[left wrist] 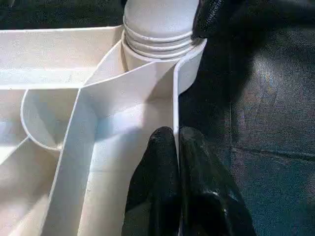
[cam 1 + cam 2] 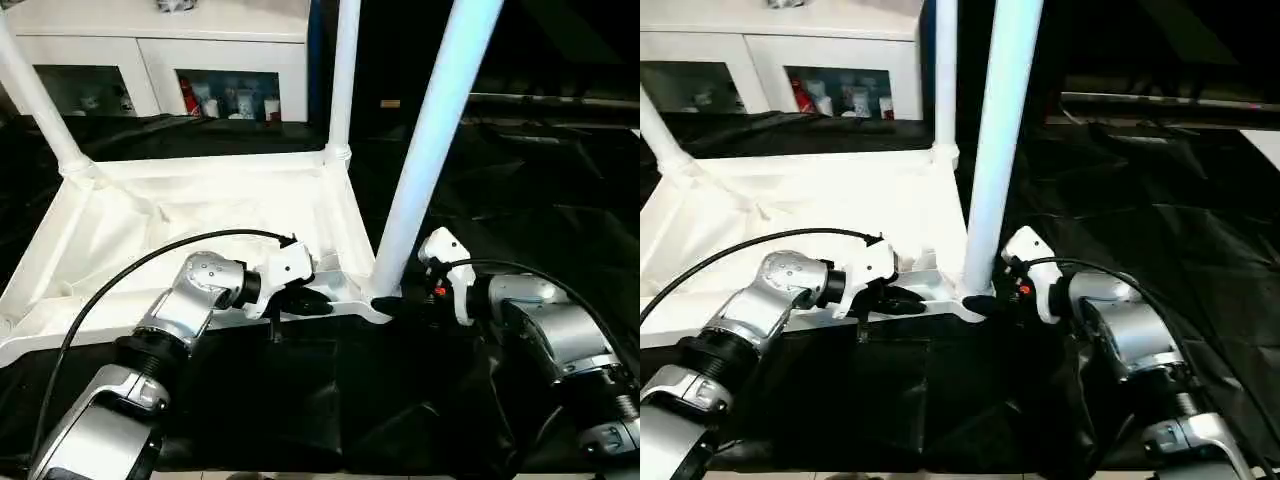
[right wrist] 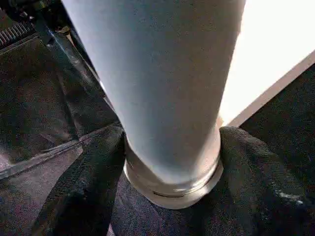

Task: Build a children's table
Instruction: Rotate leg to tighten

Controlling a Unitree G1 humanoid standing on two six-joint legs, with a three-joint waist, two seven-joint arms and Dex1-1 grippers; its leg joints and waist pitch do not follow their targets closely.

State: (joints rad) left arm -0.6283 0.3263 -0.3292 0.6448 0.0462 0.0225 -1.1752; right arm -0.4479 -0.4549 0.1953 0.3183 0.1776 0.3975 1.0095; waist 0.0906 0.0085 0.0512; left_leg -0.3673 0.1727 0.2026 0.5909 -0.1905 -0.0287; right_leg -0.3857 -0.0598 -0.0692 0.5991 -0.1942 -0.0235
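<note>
All three upright table legs (image 2: 432, 140) run off the top edge; items behind the cabinet (image 2: 160, 45) glass are still recognisable as bottles and containers.

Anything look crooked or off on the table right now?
The near-corner leg leans to the right, while the far leg stands nearly upright. The right gripper sits at its base, left gripper pinching the tabletop rim.

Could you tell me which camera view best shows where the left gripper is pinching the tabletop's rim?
The left wrist view: the left gripper is shut on the thin rim wall of the tabletop, one finger on each side. Both eye views show the gripper at the near rim from farther away. The right wrist view shows the leg.
</note>
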